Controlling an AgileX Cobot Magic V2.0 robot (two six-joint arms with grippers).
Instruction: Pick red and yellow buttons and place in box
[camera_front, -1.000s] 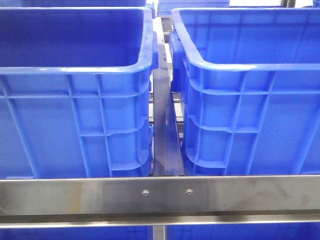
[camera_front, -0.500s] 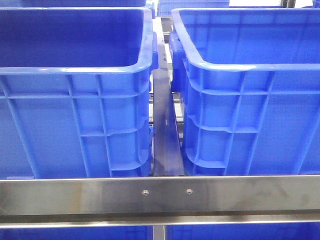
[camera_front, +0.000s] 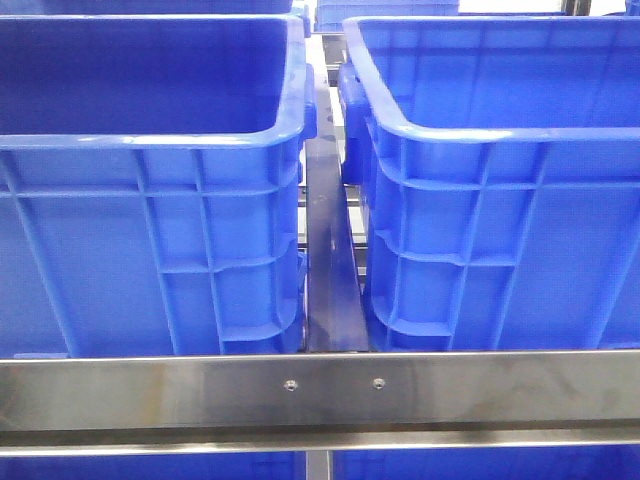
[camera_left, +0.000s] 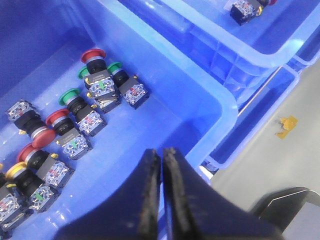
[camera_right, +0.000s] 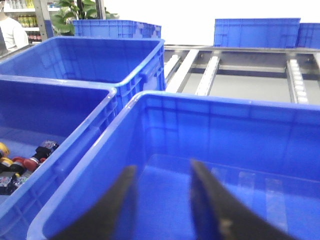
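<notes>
Two blue crates are seen side by side behind a steel rail (camera_front: 320, 390) in the front view, the left crate (camera_front: 150, 250) and the right crate (camera_front: 500, 240) parted by a narrow gap. The left gripper (camera_left: 161, 160) is held above a bin (camera_left: 165, 90) of red (camera_left: 92, 54), yellow (camera_left: 16, 170) and green buttons (camera_left: 69, 96), its fingers pressed together on nothing. The right gripper (camera_right: 162, 172) is poised over an empty box (camera_right: 240, 145), fingers spread.

Support: steel rack frame (camera_front: 320, 392), crossbar across lower frame, two screws at centre.
Divider: dark rail (camera_front: 328, 270) running back, centre.
Left on rack: blue crate (camera_front: 150, 200), filling left half.
Right on rack: blue crate (camera_front: 500, 190), filling right half.
</notes>
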